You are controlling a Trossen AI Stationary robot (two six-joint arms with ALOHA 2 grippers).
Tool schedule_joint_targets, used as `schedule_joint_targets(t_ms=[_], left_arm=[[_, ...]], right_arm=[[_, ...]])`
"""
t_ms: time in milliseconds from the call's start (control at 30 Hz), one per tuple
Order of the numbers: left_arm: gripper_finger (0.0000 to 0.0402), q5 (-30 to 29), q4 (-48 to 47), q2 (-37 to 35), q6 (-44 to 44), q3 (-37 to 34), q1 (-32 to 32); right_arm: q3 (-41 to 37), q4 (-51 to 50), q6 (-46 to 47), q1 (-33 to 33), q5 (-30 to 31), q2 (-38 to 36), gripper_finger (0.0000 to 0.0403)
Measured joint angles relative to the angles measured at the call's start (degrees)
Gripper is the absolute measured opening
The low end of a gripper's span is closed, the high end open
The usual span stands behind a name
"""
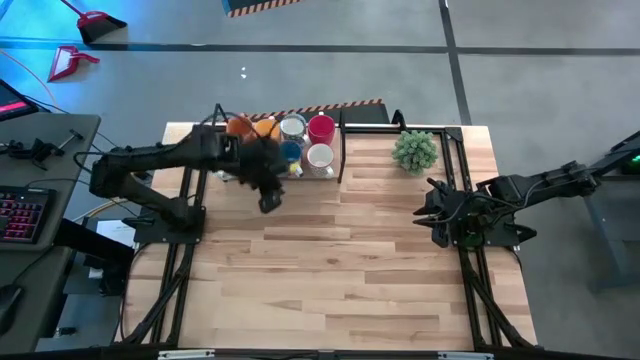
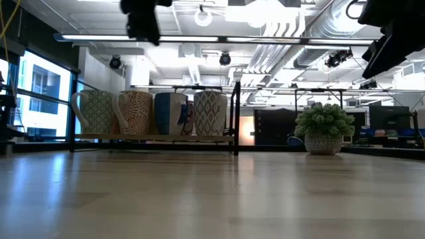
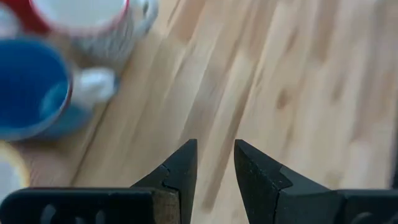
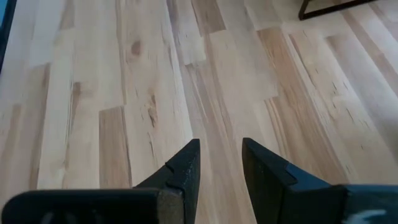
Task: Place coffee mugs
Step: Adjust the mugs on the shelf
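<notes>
Item 1 – mugs: cluster at far edge of wooden counter, standing in a dark-framed rack. High view shows orange, white, red and blue ones packed close, touching; exact count cannot tell. Low view: four patterned mugs in a row, upright.

Item 2 – left gripper: raised above counter, just in front of the mugs. Fingers slightly apart, nothing between. Blue mug and red-rimmed mug lie just ahead and to one side of it.

Item 3 – right gripper: well apart from the mugs, over counter's right side, fingers a little apart, empty; bare wood below.

Item 4 – potted plant: near right gripper, beside the rack, upright.
</notes>
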Motion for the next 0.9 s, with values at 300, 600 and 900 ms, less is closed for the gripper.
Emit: schedule_joint_targets(t_ms=[300, 600, 900], left_arm=[[0.0095, -21.10, -20.16, 0.00, -3.92, -0.04, -4.38], [0.0094, -22.81, -27.12, -0.04, -1.87, -0.07, 3.69], [0.0094, -17.74, -26.13, -1.10, 4.05, -4.06, 15.93]], right_arm=[[0.00, 0.00, 0.33, 0.02, -0.10, 0.00, 0.0099], [0.00, 0.03, 1.09, 0.00, -1.00, -0.02, 0.0099], [0.00, 0.06, 1.09, 0.00, -1.00, -0.01, 0.0099]])
